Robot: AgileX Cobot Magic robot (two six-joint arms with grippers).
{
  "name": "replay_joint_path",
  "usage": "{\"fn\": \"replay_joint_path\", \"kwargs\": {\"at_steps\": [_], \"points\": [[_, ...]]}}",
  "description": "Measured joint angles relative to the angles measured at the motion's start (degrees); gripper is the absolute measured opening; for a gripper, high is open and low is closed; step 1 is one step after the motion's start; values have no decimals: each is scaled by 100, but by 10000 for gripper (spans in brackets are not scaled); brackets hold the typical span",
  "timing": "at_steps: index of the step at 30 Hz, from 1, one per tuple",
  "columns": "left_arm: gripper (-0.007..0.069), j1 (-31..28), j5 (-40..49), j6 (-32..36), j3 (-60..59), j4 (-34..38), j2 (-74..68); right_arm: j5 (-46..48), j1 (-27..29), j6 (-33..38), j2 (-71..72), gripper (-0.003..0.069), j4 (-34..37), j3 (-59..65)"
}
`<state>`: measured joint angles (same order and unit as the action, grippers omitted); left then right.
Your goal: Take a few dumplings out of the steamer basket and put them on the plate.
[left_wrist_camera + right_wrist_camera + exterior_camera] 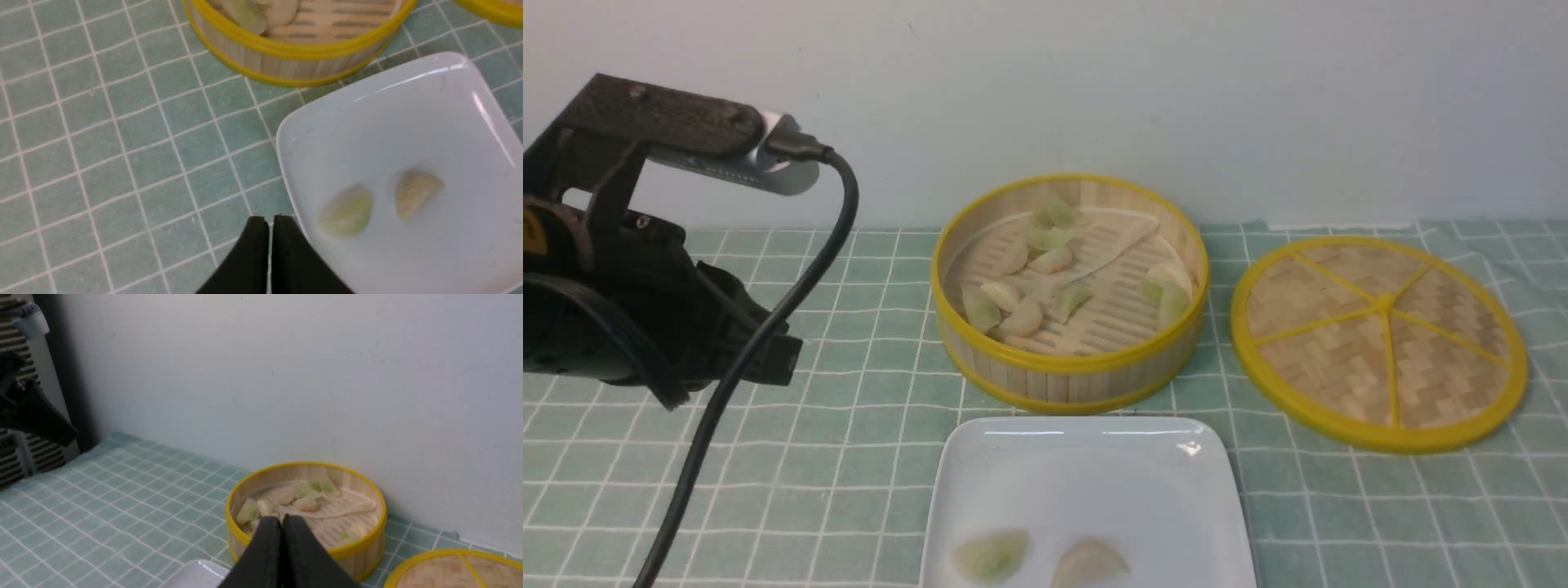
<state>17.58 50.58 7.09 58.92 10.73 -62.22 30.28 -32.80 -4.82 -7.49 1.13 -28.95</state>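
Plate (pixel 1086 465) is closest to us: white, square, rounded corners, sitting on the green checked cloth (pixel 849 408) that covers the bench. Two of the dumplings are on it, near its middle. Green dumpling (pixel 991 555) is on the left, cream dumpling (pixel 1090 563) just beside it on the right. The two are not touching.

Steamer basket (pixel 1070 380) is just behind the plate, upright, open top, with a narrow strip of cloth between them. Dumplings (pixel 1021 314) inside are a green/cream mix. Most are bunched on the left half of the slatted floor, a couple against the right wall. Pale liner sheet (pixel 1123 241) lies on the floor toward the back.

Lid (pixel 1379 343), a woven disc with yellow spokes, lies flat on the cloth right of the basket, near but apart.

Left arm (pixel 645 310) hangs over the cloth on the left, well apart from the basket. Black cable (pixel 792 310) drops off it. Left claw (pixel 269 222): fingers pressed together, nothing between them, tips over the cloth just beside the plate's left edge.

Right claw (pixel 282 520): fingers closed tight as well, empty. Only its own wrist camera shows it. It is raised and pointing toward the basket, with a corner of the plate below it and the wall (pixel 286 375) behind.
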Motion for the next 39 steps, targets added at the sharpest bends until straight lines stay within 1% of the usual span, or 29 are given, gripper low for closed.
{"fn": "replay_joint_path", "kwargs": {"at_steps": [3, 4, 9, 11, 15, 18, 22, 29, 39], "points": [[-6, 0, -151, 196, -31, 266, 0, -92, 0, -328, 485, -13, -113, 217], [-6, 0, -178, 233, -37, 288, 0, -92, 0, -328, 485, -13, -113, 227], [-6, 0, -465, 755, -454, 988, 247, -176, 0, -499, 721, -13, -164, 289], [-6, 0, -698, 954, -767, 1270, 542, -176, 0, -504, 721, -13, -113, 295], [-6, 0, -1553, 1224, -1532, 1623, 1494, -171, 0, -504, 721, -13, -82, 299], [-6, 0, -2192, 1270, -2011, 1749, 2235, -171, 0, -504, 721, -13, -82, 299], [-6, 0, -2686, 1269, -2527, 1803, 3153, -147, 0, -504, 721, -13, -77, 299], [-6, 0, -2760, 1271, -2743, 1861, 4124, -134, 0, -504, 721, -13, -65, 299], [-6, 0, -2760, 1275, -2743, 1931, 4285, -134, 0, -504, 721, -14, -65, 299]]}}
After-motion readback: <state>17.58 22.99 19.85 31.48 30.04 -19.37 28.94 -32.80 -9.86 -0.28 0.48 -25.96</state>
